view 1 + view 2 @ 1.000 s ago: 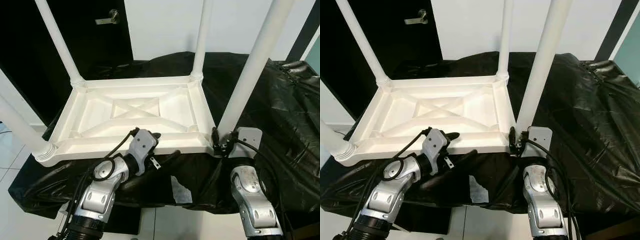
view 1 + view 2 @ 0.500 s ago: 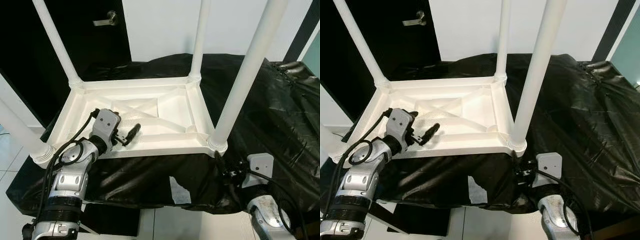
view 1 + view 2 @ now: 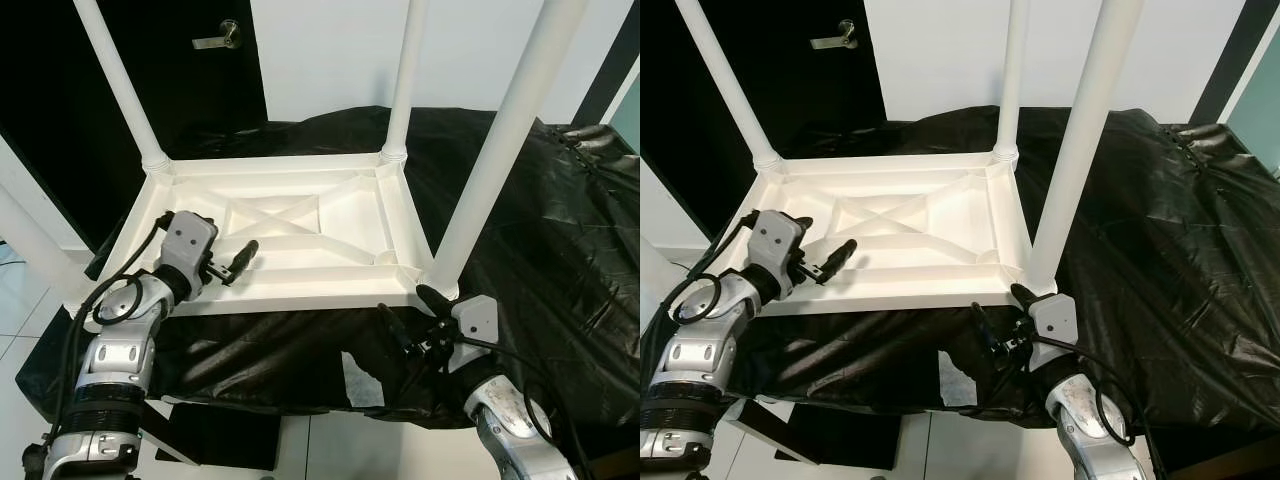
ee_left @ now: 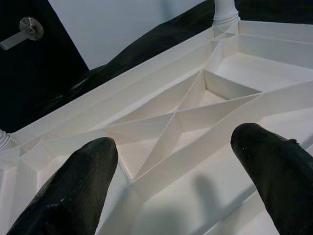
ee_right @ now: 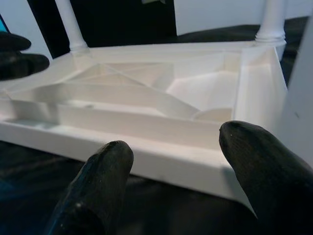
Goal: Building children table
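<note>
A white plastic children's table [image 3: 300, 296] lies upside down on a black-covered surface, with its legs pointing up: near right [image 3: 495, 150], far right [image 3: 405, 80], far left [image 3: 120, 85] and near left [image 3: 30, 240]. My left gripper [image 3: 236, 258] hovers open above the ribbed underside near the near-left corner. In the left wrist view its fingers [image 4: 73, 186] straddle the crossed ribs [image 4: 176, 117] with nothing between them. My right gripper [image 3: 405, 305] is open just in front of and below the near-right corner. Its fingers [image 5: 264, 166] point at the table's near rim [image 5: 161, 161].
A crinkled black sheet [image 3: 560, 230] covers the support and hangs over its front edge, with a pale patch [image 3: 360, 380] on the drape. A dark door with a lever handle [image 3: 218, 38] stands behind on the left. White floor tiles [image 3: 20, 330] lie below.
My left gripper moved from the middle of the near rim leftward and up over the underside. My right gripper left the base of the near-right leg, dropped, then rose below that corner.
</note>
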